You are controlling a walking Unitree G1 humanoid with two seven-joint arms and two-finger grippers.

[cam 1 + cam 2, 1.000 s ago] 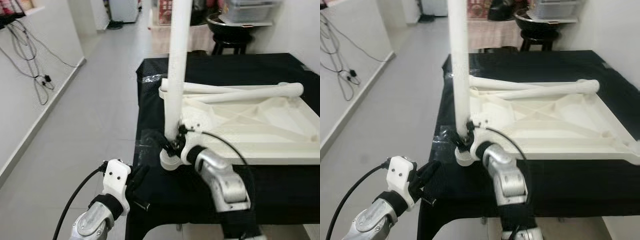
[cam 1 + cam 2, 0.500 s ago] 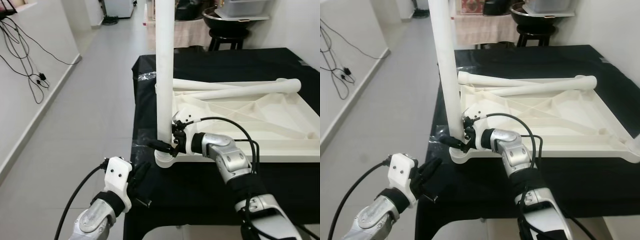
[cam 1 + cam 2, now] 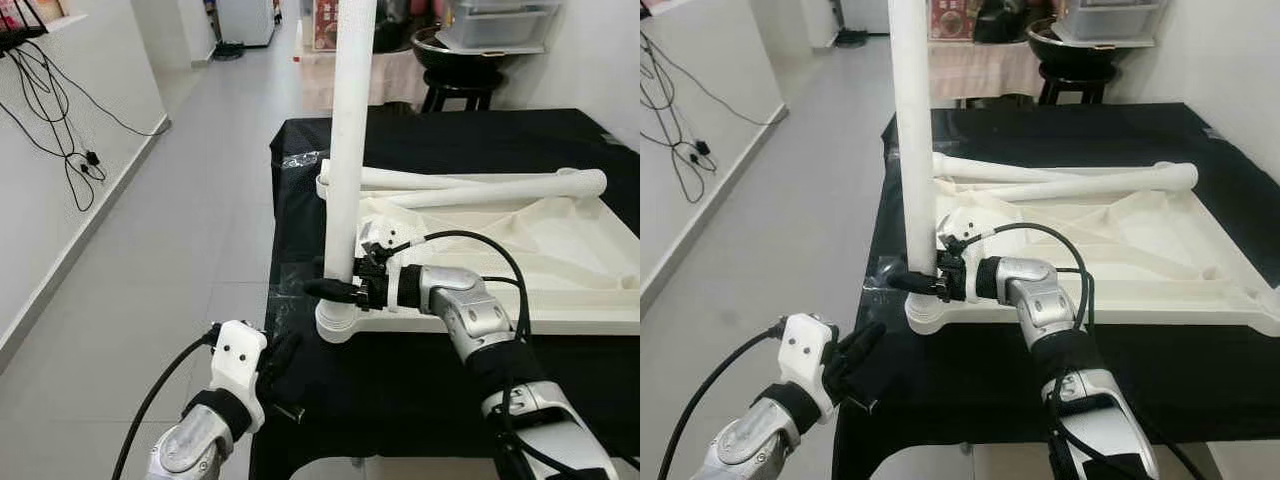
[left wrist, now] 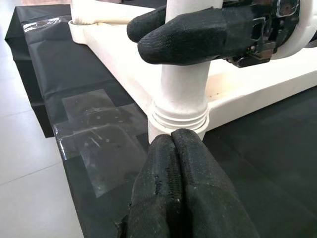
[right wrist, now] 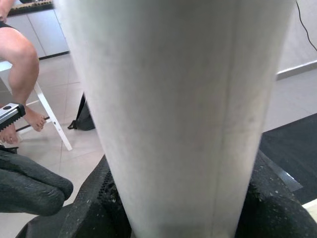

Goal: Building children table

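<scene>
An upside-down white plastic tabletop (image 3: 520,255) lies on a table covered in black cloth (image 3: 420,140). One white table leg (image 3: 348,150) stands upright in the tabletop's near-left corner socket (image 3: 338,322). My right gripper (image 3: 335,291) is shut on this leg just above the socket, its black fingers (image 4: 198,32) on either side of the leg (image 5: 173,114). Two more white legs (image 3: 480,185) lie along the tabletop's far edge. My left gripper (image 3: 280,357) hovers shut and empty beside the cloth's near-left corner, its fingertips (image 4: 176,163) pointing at the socket (image 4: 179,116).
Grey tiled floor (image 3: 170,240) lies to the left, with a white wall and hanging cables (image 3: 60,120). A black stool with a bowl (image 3: 465,65) stands beyond the table. A seated person's leg (image 5: 22,74) and a white chair leg appear in the right wrist view.
The camera shifted slightly. My right gripper stays shut on the upright leg near its base, and my forearm has swung further right. The left gripper has barely moved.
</scene>
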